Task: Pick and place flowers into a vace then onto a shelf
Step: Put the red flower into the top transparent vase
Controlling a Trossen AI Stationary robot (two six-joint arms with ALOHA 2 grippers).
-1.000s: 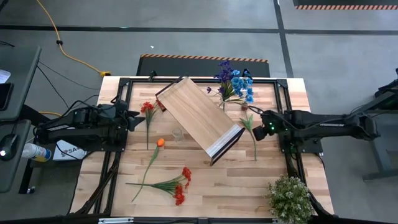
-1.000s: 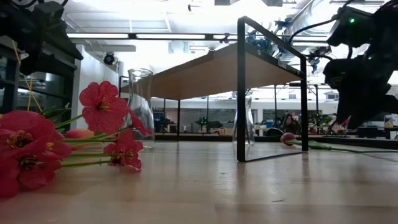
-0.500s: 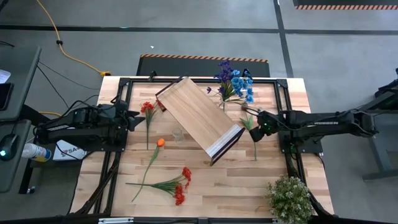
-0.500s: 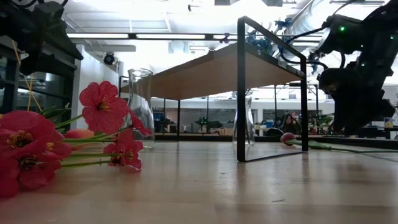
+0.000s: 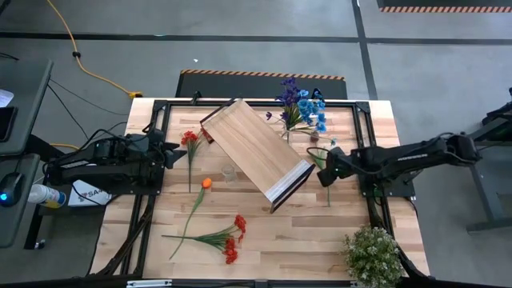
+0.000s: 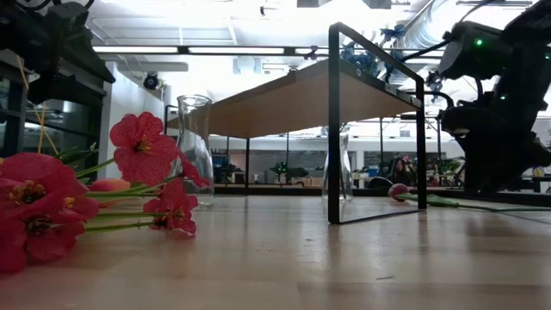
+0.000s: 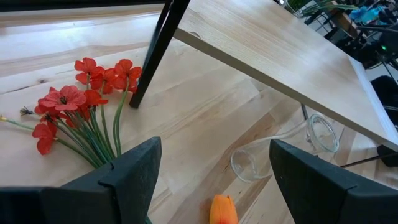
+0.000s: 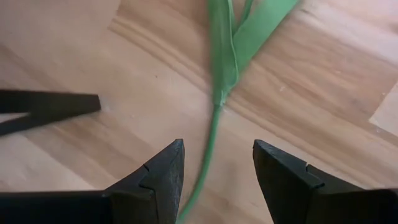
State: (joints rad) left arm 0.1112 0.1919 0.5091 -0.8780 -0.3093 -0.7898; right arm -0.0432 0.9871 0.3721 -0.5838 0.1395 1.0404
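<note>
Wooden tabletop: we see blue flowers in a vase at 1 o'clock. Our right gripper, fingers apart, straddles a green stem; left gripper open at 9.

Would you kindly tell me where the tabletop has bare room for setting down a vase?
The widest bare patch lies between the red flower bunch and the bushy pale-green potted plant. It is crowded around the light-wood shelf, the blue and purple flowers and the right gripper.
</note>
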